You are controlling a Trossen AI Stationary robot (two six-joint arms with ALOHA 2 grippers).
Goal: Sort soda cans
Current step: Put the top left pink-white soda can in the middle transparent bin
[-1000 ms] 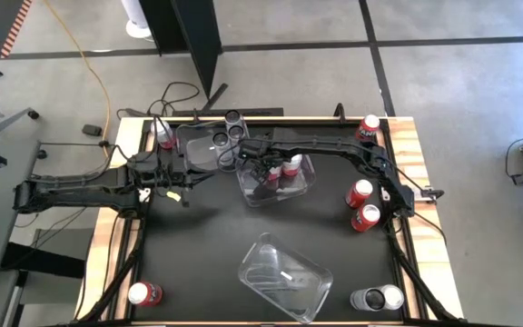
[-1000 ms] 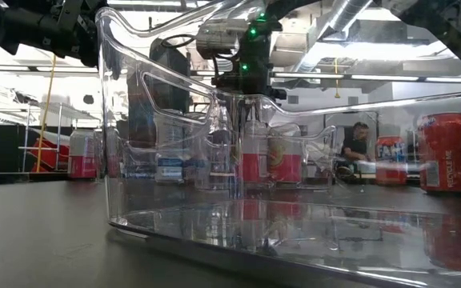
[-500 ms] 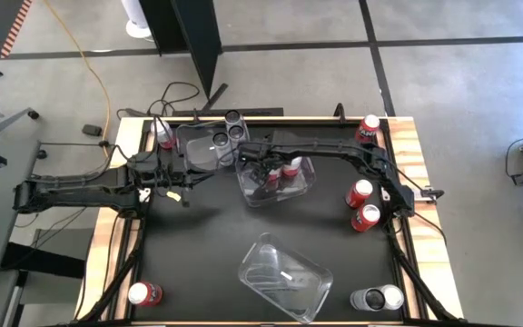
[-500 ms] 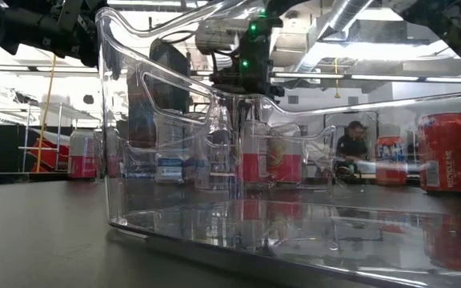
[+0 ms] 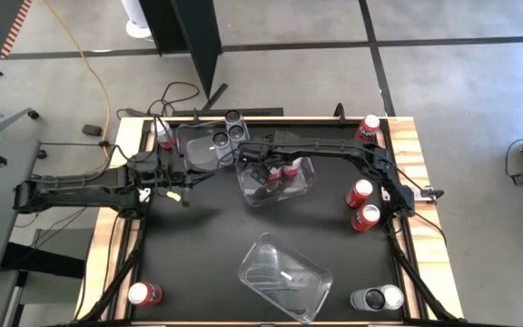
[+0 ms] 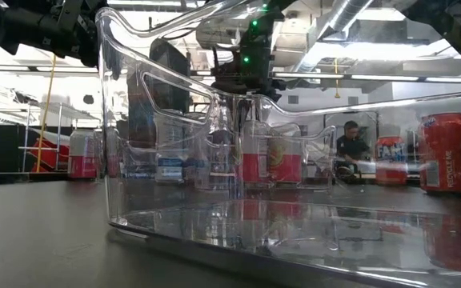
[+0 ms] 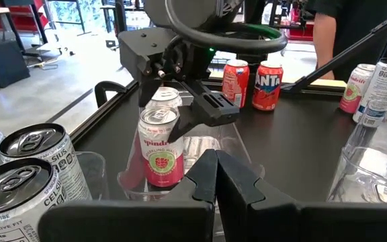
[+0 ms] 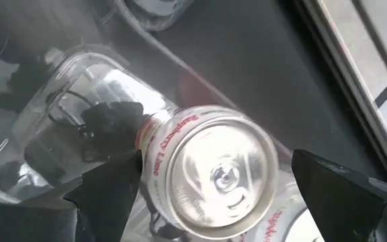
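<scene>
The right gripper (image 5: 263, 173) hung over the clear bin (image 5: 309, 186) near the table's far edge, its fingers spread apart either side of a pink can (image 7: 161, 151) standing upright inside, probably just set down. The left gripper (image 5: 182, 193), pinched together and empty, waited beside the bin. Bin walls left little sideways room, so straight up looked the clear way out.

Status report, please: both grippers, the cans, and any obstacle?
Right gripper open, over pink can standing in clear bin. Left gripper shut, waiting beside that bin. Some other cans not yet sorted. No obstacle seen.
</scene>
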